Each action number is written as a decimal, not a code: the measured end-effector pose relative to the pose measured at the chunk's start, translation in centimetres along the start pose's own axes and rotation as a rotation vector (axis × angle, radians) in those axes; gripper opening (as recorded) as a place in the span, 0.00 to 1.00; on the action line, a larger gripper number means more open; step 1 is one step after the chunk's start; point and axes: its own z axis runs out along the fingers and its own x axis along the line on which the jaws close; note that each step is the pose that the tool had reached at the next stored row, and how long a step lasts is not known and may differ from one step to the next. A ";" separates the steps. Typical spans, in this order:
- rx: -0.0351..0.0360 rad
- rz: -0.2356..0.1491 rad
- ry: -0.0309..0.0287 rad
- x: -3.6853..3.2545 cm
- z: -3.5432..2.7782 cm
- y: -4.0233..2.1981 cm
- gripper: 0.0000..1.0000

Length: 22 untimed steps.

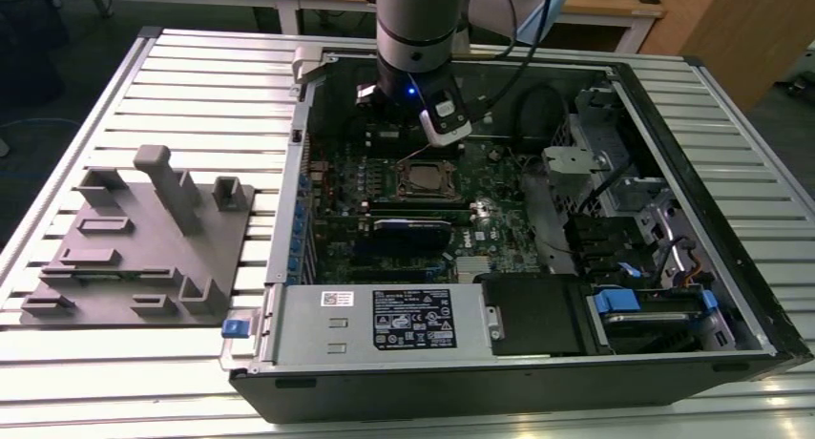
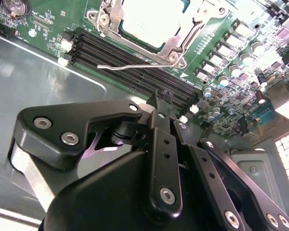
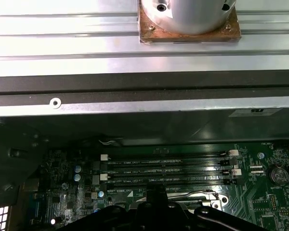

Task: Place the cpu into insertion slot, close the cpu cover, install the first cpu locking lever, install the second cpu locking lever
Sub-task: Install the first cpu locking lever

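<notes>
The cpu (image 2: 151,17) lies flat in the motherboard's socket, silver top showing. The dark metal cpu cover (image 2: 177,42) is folded down around it, hiding the insertion slot beneath. One thin wire locking lever (image 2: 135,66) lies loose beside the cover, over the black memory slots (image 2: 130,72). My gripper (image 2: 162,98) hovers just above those memory slots, a short way from the lever, fingers pressed together and holding nothing. In the exterior view the gripper (image 1: 430,138) hangs over the board just behind the socket (image 1: 427,178). In the first wrist view the lever (image 3: 202,194) shows beside the gripper (image 3: 156,190).
The green motherboard (image 1: 382,219) sits inside an open computer case (image 1: 510,363) on a slatted metal table (image 1: 191,76). A grey fixture plate (image 1: 140,248) with upright blocks stands at the exterior view's left. Drive bays and cables (image 1: 637,229) crowd the case's right side.
</notes>
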 end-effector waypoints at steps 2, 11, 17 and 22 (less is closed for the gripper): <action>-0.0017 0.000 0.0000 0.00 0.00 -0.03 0.11; -0.0093 0.002 0.0000 -0.01 -0.02 -0.15 0.11; -0.0144 0.002 0.0000 -0.01 -0.03 -0.23 0.11; -0.0187 0.003 0.0000 -0.02 -0.04 -0.29 0.11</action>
